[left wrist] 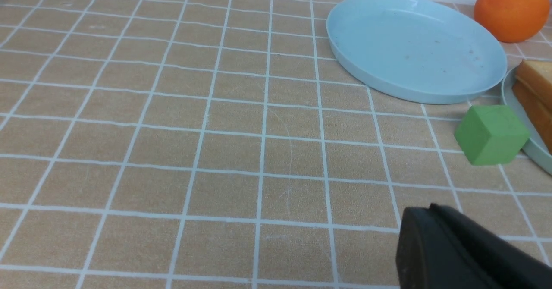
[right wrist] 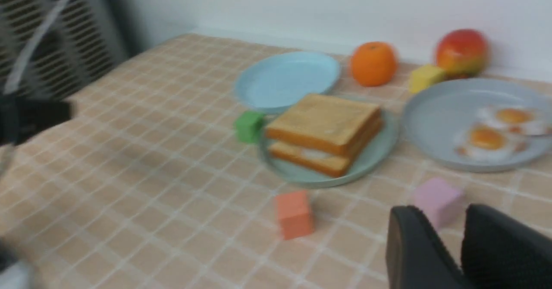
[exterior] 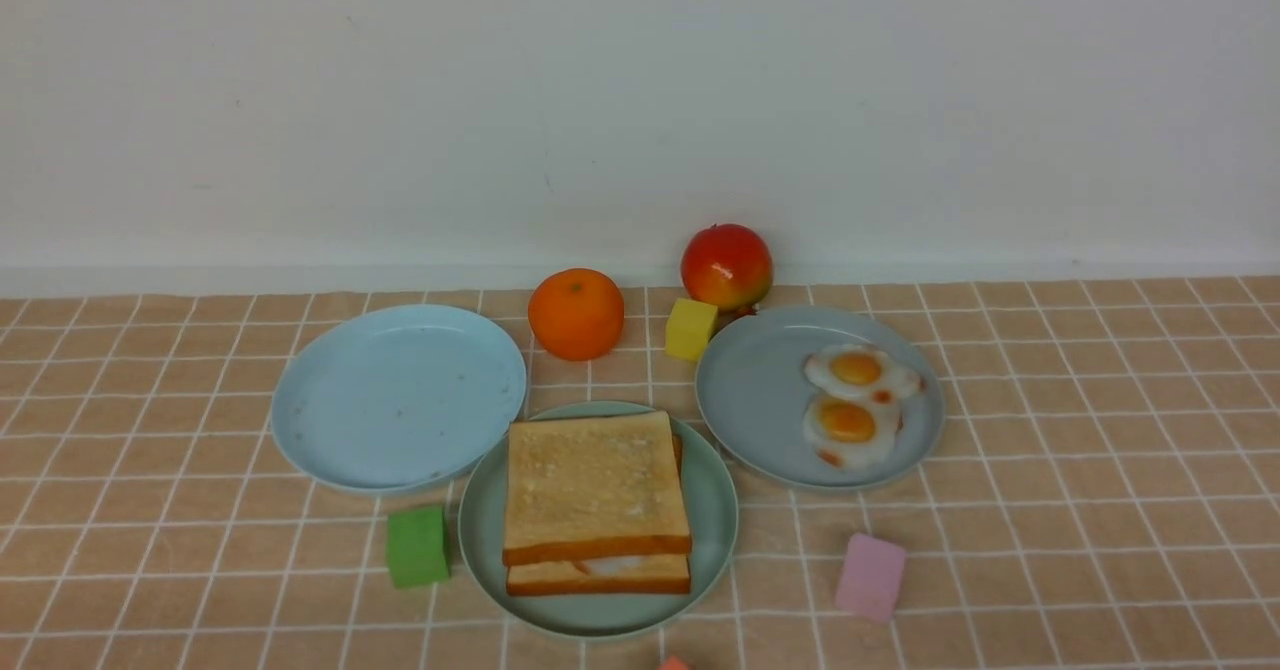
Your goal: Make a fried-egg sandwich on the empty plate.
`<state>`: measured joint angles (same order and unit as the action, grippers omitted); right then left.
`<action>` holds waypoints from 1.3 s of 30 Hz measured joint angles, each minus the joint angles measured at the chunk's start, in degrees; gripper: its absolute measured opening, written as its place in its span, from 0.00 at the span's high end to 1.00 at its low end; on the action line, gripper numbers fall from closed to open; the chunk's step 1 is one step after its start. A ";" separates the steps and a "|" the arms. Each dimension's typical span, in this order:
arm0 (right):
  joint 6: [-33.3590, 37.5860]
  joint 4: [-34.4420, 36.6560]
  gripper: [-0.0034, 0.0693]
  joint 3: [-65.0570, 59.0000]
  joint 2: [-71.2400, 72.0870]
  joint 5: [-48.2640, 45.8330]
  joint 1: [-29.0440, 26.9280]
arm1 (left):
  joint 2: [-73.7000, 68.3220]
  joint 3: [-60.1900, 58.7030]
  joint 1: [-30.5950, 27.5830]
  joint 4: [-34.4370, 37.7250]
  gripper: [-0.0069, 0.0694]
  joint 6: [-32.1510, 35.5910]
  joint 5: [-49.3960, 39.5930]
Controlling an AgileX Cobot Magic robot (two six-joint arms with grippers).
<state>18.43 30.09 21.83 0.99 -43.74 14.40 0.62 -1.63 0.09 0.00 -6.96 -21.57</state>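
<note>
Two golden toast slices (exterior: 592, 480) lie stacked on the mint-green plate (exterior: 715, 510) at front centre. A strip of egg white (exterior: 610, 563) shows between them at the near edge. The stack also shows in the right wrist view (right wrist: 323, 118), and its edge shows in the left wrist view (left wrist: 537, 90). Neither gripper shows in the front view. My left gripper (left wrist: 431, 209) is shut and empty, above bare cloth left of the green block (left wrist: 490, 134). My right gripper (right wrist: 442, 211) is open and empty, near the pink block (right wrist: 435, 198), in front of the plates.
An empty pale blue plate (exterior: 398, 395) sits at back left. A grey-blue plate (exterior: 760, 390) at the right holds two fried eggs (exterior: 855, 405). An orange (exterior: 575, 313), a red fruit (exterior: 726, 266) and a yellow block (exterior: 690, 329) stand behind. An orange-red block (exterior: 673, 663) lies at the front edge.
</note>
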 joint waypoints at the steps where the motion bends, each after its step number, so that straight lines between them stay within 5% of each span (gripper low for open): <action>1: 0.05 0.00 0.68 0.00 0.00 0.00 -0.34 | 0.00 0.00 0.00 0.00 0.90 0.00 0.00; 6: -3.08 -8.81 0.67 -3.52 0.00 6.72 -8.35 | 0.00 0.00 0.00 0.00 0.89 0.00 0.00; 16: -13.78 -17.75 0.65 -22.02 0.00 22.02 -15.64 | 0.00 0.00 0.00 0.00 0.88 0.00 0.00; 39: -13.89 -18.94 0.63 -22.64 0.00 20.88 -16.43 | 0.00 0.00 0.00 0.00 0.86 0.00 0.00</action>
<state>4.55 11.15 -0.81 0.99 -22.86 -2.02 0.62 -1.63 0.09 0.00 -6.96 -21.57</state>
